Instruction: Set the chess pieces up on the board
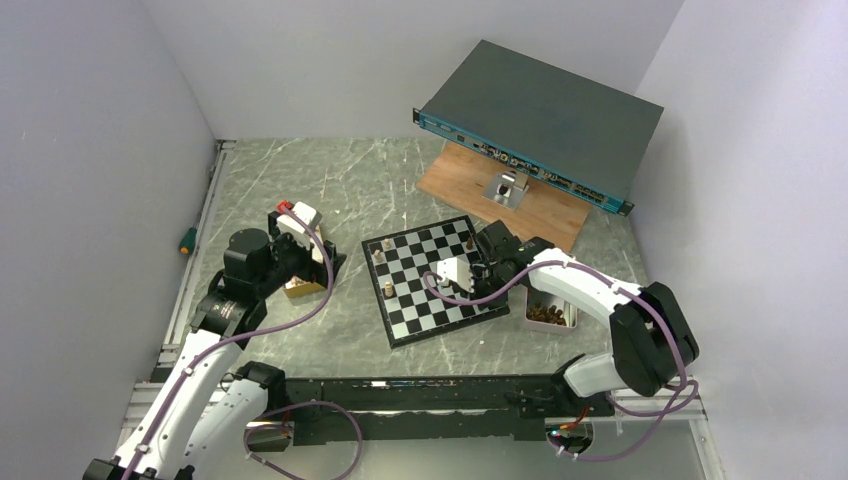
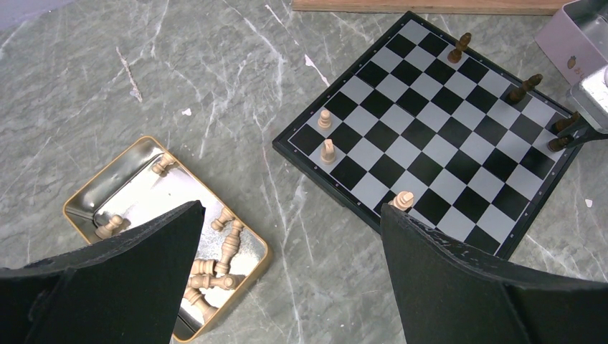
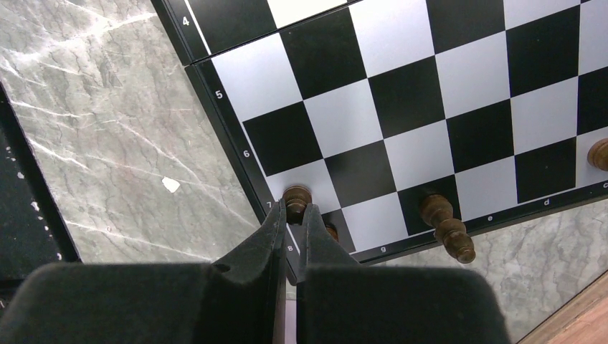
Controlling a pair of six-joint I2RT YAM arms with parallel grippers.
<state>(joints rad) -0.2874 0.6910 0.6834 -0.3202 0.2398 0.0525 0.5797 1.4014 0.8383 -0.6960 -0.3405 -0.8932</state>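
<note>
Right wrist: right pincer (image 3: 295,215) narrow around a knobbed dark-brown piece (image 3: 296,195) on the glossy board (image 3: 401,107); left pincer (image 2: 292,208) wide

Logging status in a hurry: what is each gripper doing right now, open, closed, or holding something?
Left gripper: open, holding nothing.
Right gripper: closed on a dark chess piece at the edge of the board.

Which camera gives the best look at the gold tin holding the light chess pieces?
Left wrist view: the gold tin lies open, light pieces inside, one end behind a finger. The top external view shows only a corner beside the left arm. The right wrist view misses it.
</note>
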